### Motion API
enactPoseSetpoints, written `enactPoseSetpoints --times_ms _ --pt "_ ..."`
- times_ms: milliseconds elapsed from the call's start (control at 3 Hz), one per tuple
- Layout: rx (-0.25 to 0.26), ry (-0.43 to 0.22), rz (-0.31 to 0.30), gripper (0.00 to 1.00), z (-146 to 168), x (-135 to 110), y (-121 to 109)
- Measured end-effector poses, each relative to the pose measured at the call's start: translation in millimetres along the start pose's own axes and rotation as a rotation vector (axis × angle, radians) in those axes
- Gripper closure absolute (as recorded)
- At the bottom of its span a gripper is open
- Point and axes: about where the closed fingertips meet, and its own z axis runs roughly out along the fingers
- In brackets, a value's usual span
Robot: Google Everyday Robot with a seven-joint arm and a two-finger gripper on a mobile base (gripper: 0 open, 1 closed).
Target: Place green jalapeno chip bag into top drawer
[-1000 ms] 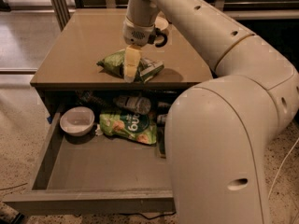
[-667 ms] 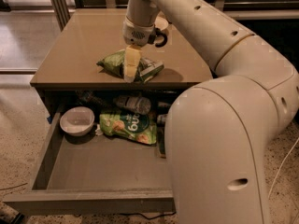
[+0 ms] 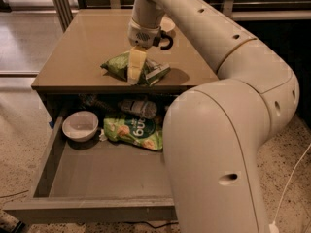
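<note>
Only the arm's large links are visibly shifting between the earlier frames and this one. The gripper [image 3: 136, 68], the green jalapeno chip bag [image 3: 115, 65] and everything in the top drawer [image 3: 92, 211] are sitting where they were.

Camera view:
- The gripper, a pale two-finger unit on a cream jointed arm [image 3: 228, 144], is pointing straight down at upper centre of the frame.
- It is over the middle of the green jalapeno chip bag, a small crumpled light-green foil packet with a white-and-dark end panel.
- Whether the gripper is clamping the bag or not cannot be told.
- The bag is lying on the brown flat-topped table [image 3: 82, 38], near its front edge and not yet in the drawer.
- A vertical approach at mid-bag is probably being used because the packet lies flat, and a central hold would keep it from swinging.
- The top drawer, a wide shallow grey-taupe tray with low sides, is standing pulled out across the lower left of the frame, directly below the table's front edge.
- A white round bowl [image 3: 80, 125], a larger flat green bag with white lettering [image 3: 133, 130] and a clear plastic bottle [image 3: 139, 108] are crowding its rear.
- The bare front floor therefore looks like the likely drop zone.
- The arm is hiding the drawer's right side.
</note>
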Motion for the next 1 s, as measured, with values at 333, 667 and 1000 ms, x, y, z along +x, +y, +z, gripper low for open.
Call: enactPoseSetpoints --times_ms 333,667,1000 --pt "-0.01 -0.005 0.007 0.0 4.9 -1.4 -4.8" --pt "-0.002 -0.012 0.035 0.0 16.8 -1.2 -17.6" --pt "-0.002 -0.012 0.036 0.0 16.9 -1.2 -17.6"
